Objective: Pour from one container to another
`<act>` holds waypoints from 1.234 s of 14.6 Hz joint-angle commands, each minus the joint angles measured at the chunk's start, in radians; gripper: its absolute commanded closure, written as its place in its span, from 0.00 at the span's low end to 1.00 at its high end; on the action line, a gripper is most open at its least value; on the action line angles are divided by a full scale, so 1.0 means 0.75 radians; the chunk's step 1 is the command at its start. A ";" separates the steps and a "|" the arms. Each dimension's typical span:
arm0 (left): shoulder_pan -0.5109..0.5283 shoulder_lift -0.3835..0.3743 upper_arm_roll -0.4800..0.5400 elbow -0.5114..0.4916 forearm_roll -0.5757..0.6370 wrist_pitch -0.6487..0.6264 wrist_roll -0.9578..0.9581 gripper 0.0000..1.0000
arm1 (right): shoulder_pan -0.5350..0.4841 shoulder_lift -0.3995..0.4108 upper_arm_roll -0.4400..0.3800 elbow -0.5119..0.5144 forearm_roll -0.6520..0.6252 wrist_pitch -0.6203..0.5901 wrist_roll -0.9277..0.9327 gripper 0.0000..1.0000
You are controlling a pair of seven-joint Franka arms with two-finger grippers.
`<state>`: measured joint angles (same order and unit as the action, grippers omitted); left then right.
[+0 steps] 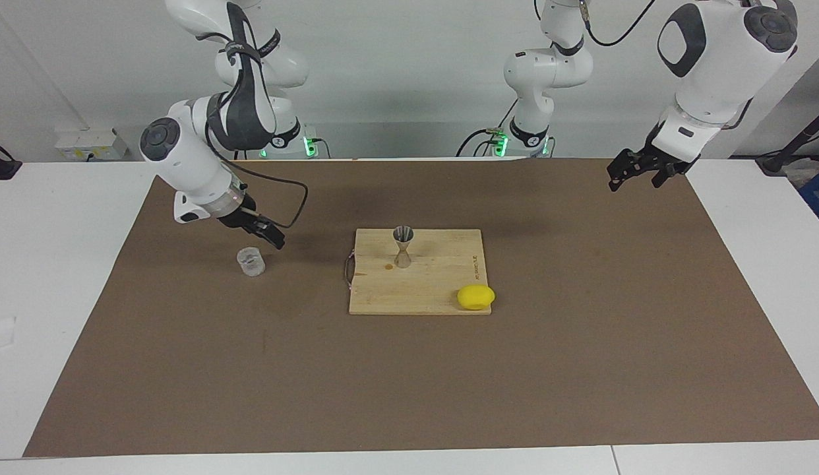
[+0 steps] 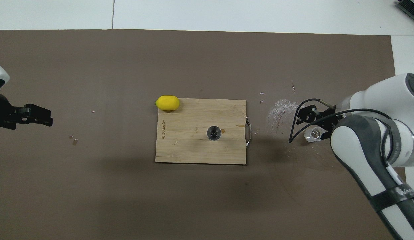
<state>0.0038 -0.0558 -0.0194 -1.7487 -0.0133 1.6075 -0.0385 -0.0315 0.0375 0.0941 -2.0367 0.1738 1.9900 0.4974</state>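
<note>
The short clear glass cup (image 1: 251,261) (image 2: 314,134) stands upright on the brown mat toward the right arm's end of the table. My right gripper (image 1: 271,237) (image 2: 310,124) hangs open just above and beside the cup, clear of it and holding nothing. The grey metal hourglass-shaped measuring cup (image 1: 403,246) (image 2: 214,133) stands upright on the wooden cutting board (image 1: 442,290) (image 2: 193,150) in the middle. Over the mat's edge at its own end, my left gripper (image 1: 637,175) (image 2: 38,116) waits, open and empty.
A yellow lemon (image 1: 476,297) (image 2: 167,103) lies at the board's corner farthest from the robots, toward the left arm's end. A patch of spilled water (image 2: 283,111) wets the mat between the board's metal handle (image 2: 248,132) and the glass cup.
</note>
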 commanded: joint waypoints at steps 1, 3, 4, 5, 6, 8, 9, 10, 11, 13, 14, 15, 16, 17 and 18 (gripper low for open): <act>-0.021 -0.011 0.018 0.010 0.003 -0.026 -0.002 0.00 | 0.023 -0.046 0.001 0.087 -0.123 -0.043 -0.102 0.00; -0.021 -0.011 0.016 0.010 0.003 -0.026 -0.002 0.00 | 0.042 -0.048 0.001 0.205 -0.195 -0.168 -0.194 0.00; -0.021 -0.011 0.016 0.010 0.003 -0.026 -0.002 0.00 | 0.042 -0.046 0.001 0.275 -0.201 -0.241 -0.211 0.00; -0.021 -0.011 0.016 0.010 0.003 -0.028 -0.002 0.00 | 0.044 -0.048 0.001 0.334 -0.205 -0.307 -0.213 0.00; -0.021 -0.011 0.016 0.010 0.003 -0.026 -0.002 0.00 | 0.044 -0.048 0.003 0.390 -0.205 -0.372 -0.213 0.00; -0.021 -0.011 0.016 0.010 0.003 -0.024 -0.002 0.00 | 0.044 -0.050 0.003 0.476 -0.205 -0.471 -0.215 0.00; -0.021 -0.011 0.018 0.010 0.003 -0.028 -0.002 0.00 | 0.044 -0.058 0.003 0.504 -0.205 -0.503 -0.215 0.00; -0.023 -0.011 0.016 0.010 0.003 -0.030 -0.004 0.00 | 0.042 -0.078 0.003 0.513 -0.203 -0.526 -0.233 0.00; -0.023 -0.011 0.016 0.010 0.003 -0.026 -0.002 0.00 | 0.040 -0.099 0.003 0.511 -0.197 -0.542 -0.268 0.00; -0.023 -0.009 0.018 0.010 0.003 -0.016 -0.002 0.00 | 0.038 -0.109 0.003 0.499 -0.199 -0.588 -0.338 0.00; -0.023 -0.011 0.016 0.010 0.003 -0.028 -0.002 0.00 | 0.038 -0.123 0.003 0.480 -0.199 -0.584 -0.358 0.00; -0.023 -0.011 0.018 0.010 0.003 -0.028 -0.004 0.00 | 0.036 -0.128 0.003 0.464 -0.201 -0.575 -0.373 0.00; -0.023 -0.011 0.018 0.010 0.003 -0.022 -0.002 0.00 | 0.036 -0.132 0.003 0.458 -0.205 -0.573 -0.387 0.00; -0.023 -0.011 0.018 0.010 0.003 -0.028 -0.002 0.00 | 0.040 -0.138 0.003 0.452 -0.215 -0.571 -0.407 0.00; -0.023 -0.011 0.016 0.010 0.003 -0.026 -0.004 0.00 | 0.042 -0.138 0.003 0.451 -0.236 -0.565 -0.424 0.00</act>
<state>0.0038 -0.0559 -0.0195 -1.7487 -0.0133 1.6074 -0.0385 0.0010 -0.0409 0.0948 -1.6689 0.0366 1.5589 0.2218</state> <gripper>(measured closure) 0.000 0.000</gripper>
